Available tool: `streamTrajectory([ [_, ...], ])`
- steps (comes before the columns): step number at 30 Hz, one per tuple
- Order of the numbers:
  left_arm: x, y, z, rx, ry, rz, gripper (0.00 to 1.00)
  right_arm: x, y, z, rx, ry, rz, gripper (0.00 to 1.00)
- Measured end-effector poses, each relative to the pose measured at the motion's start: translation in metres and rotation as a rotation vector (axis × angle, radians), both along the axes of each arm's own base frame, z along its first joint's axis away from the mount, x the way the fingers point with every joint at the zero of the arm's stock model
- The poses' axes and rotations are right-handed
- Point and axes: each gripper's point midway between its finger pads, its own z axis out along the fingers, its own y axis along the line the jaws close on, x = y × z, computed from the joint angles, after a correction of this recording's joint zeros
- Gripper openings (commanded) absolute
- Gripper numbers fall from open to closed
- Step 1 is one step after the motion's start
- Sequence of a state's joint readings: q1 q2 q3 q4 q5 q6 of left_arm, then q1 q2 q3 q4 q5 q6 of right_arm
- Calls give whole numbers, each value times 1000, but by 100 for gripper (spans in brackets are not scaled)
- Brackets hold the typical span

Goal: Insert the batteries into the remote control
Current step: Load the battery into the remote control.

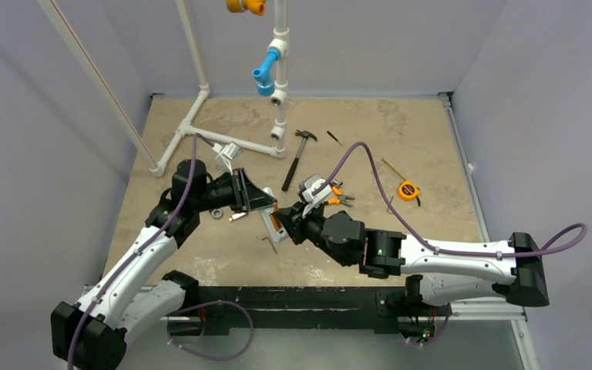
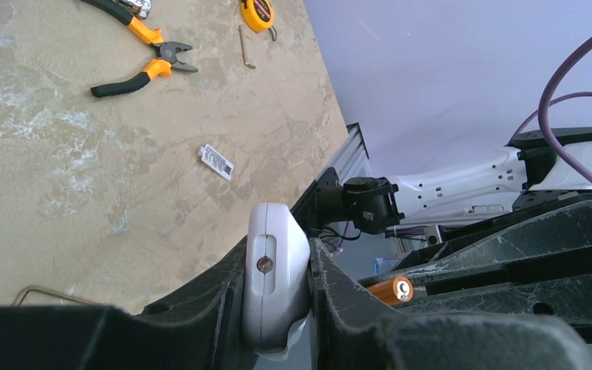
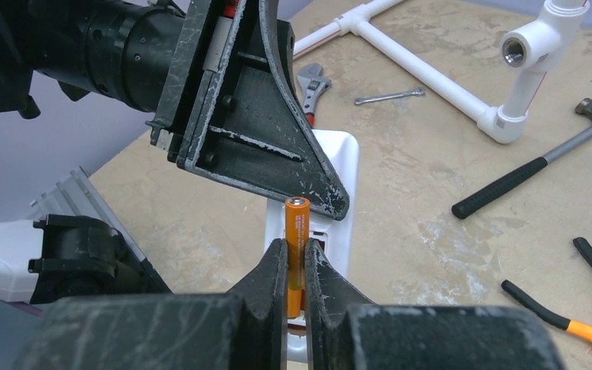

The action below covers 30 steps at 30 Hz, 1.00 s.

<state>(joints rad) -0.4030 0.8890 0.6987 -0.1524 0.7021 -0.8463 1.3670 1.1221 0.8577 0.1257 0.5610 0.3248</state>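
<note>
The white remote control [image 2: 276, 270] is clamped end-on between the fingers of my left gripper [image 2: 277, 258] and held above the table. In the right wrist view its plain back [image 3: 338, 177] faces the camera, with the recess just behind the battery. My right gripper [image 3: 296, 262] is shut on one orange battery [image 3: 296, 231], which points lengthwise along the remote, close over the recess. The same battery shows in the left wrist view [image 2: 391, 289]. In the top view both grippers meet at the table's middle, left [image 1: 260, 204] and right [image 1: 287, 225]. Another battery is visible in the recess.
Orange-handled pliers [image 2: 135, 73], a tape measure [image 1: 408, 190], a hammer [image 1: 297, 158] and a white pipe frame [image 1: 223, 140] lie further back. A small white flat piece [image 2: 216, 161] and a bent wire [image 2: 46, 293] lie on the table near the grippers.
</note>
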Motion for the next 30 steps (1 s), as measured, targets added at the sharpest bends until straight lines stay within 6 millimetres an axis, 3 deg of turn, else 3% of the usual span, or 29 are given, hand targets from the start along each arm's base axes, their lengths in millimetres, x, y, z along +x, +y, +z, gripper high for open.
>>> streamTrajectory([
  [22, 7, 3, 4, -71, 23, 13, 0, 5, 4, -30, -105, 16, -25, 0],
  [30, 9, 4, 8, -85, 6, 13, 0, 6, 3, -27, -108, 15, -31, 14],
])
